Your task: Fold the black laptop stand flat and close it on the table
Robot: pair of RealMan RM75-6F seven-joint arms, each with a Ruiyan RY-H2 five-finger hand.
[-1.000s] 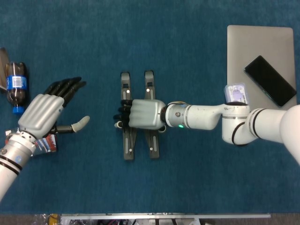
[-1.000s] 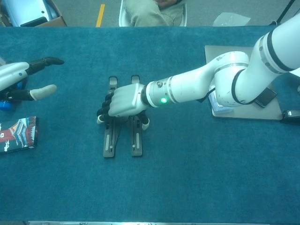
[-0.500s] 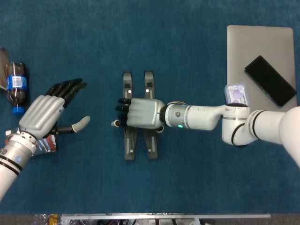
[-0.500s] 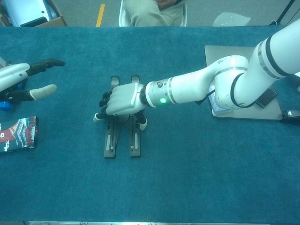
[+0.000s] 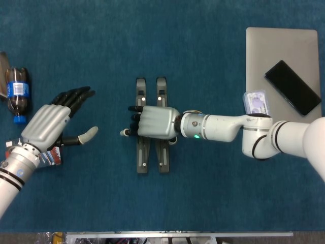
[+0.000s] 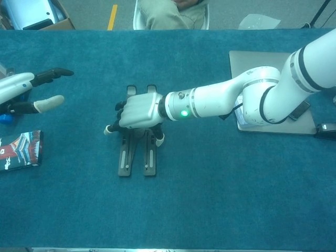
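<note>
- The black laptop stand [image 5: 152, 129] lies near the middle of the blue-covered counter [image 5: 203, 203], its two long bars side by side, close together and nearly parallel, and it looks flat against the cloth.
- The right robot hand [image 5: 152, 123] rests palm-down across the middle of both bars, fingers pointing toward the left bar's outer edge. This reads as pressing the bars down and drawing them together, not lifting. Whether the fingers actually clamp the left bar I cannot tell; the palm hides the contact.
- In the chest view the same robot hand [image 6: 137, 111] covers the upper half of the stand [image 6: 137, 157], leaving the near ends of the bars showing.
- The left robot hand [image 5: 53, 119] hovers well apart at the left, fingers spread and holding nothing, apparently kept clear of the work.
- Judging by the narrow gap between the bars, the fold seems nearly finished; a last squeeze may remain.
- A cola bottle [image 5: 17, 94] and a small printed packet [image 6: 20, 149] sit at the left edge; a grey laptop [image 5: 282, 56] with a black phone [image 5: 293, 87] on it lies at the right, out of the way.
</note>
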